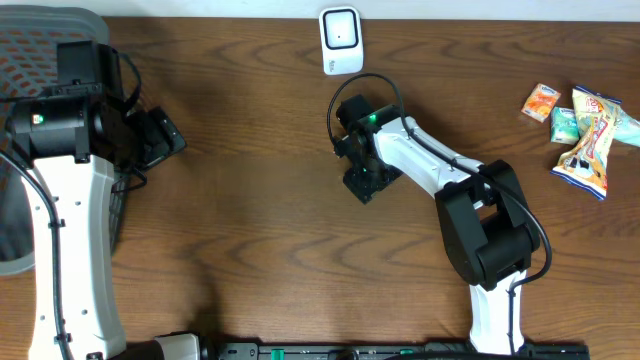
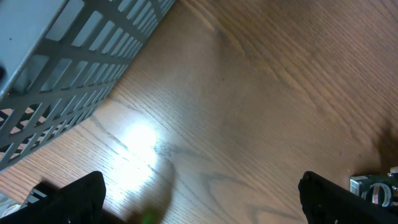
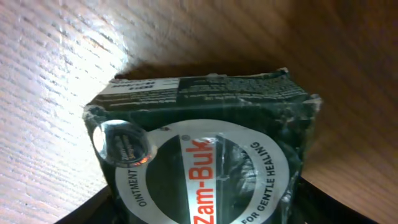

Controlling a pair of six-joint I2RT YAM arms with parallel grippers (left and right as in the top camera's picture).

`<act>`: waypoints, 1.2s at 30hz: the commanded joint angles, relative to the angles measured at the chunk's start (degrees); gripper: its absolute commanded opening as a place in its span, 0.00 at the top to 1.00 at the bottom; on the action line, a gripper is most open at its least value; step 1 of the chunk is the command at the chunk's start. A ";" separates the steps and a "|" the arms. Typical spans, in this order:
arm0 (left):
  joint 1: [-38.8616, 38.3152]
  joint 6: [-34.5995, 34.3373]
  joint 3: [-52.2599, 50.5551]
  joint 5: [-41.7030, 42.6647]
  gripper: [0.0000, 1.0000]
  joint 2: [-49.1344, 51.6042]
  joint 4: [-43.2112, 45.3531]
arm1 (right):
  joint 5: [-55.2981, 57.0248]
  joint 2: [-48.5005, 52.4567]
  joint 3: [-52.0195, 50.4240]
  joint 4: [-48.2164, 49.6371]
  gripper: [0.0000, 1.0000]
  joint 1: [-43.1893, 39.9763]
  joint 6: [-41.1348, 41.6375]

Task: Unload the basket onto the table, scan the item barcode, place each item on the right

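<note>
Overhead, the wooden desk carries the main risk near its middle. There the right gripper straddles the Zam-Buk box, some way short of the white barcode scanner at the far edge. Its fingers flank the box, but I cannot tell whether they pinch it yet. A lift begun too soon would likely leave the box behind or let it twist. The carton is already dented, so a hard squeeze could buckle it further. Its shiny face could also slide between the pads. I cannot make out a barcode, and if the code ends up facing away from the scanner, or washed out by glare, the scan probably fails. The left gripper hangs with its fingers wide apart and holds nothing, beside the grey basket at the desk's left edge, so it poses little hazard. As for surfaces, the desk is dark, smooth, strongly grained wood. The basket is rigid slotted plastic. The scanner is a rounded white block. The box is dark green crumpled card with a white ring, red lettering and small white print on one side. The snack packets by the right edge are crinkly foil.
</note>
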 commanded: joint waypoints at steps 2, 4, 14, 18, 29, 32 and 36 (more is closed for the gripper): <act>0.13 -0.28 -0.22 -0.33 0.02 0.37 -0.15 | 0.48 0.37 -1.33 1.16 0.39 0.50 1.25; 0.13 -0.28 -0.22 -0.31 0.03 0.37 -0.15 | 0.50 0.35 -1.31 1.38 0.41 0.59 1.22; 0.13 -0.28 -0.22 -0.33 0.02 0.37 -0.15 | -7.15 -3.50 0.37 0.02 0.47 -0.22 1.18; 0.13 -0.28 -0.22 -0.33 0.02 0.37 -0.15 | -18.14 -7.72 0.37 -1.38 0.49 -1.79 -2.14; 0.13 -0.28 -0.22 -0.33 0.02 0.37 -0.15 | -58.73 -14.97 0.35 -12.15 0.53 -11.19 -16.33; 0.13 -0.28 -0.22 -0.31 0.02 0.37 -0.17 | -66.69 -14.95 0.35 -15.12 0.56 -13.31 -19.54; 0.13 -0.28 -0.22 -0.33 0.02 0.37 -0.15 | -73.79 -14.95 0.35 -17.27 0.59 -15.04 -19.82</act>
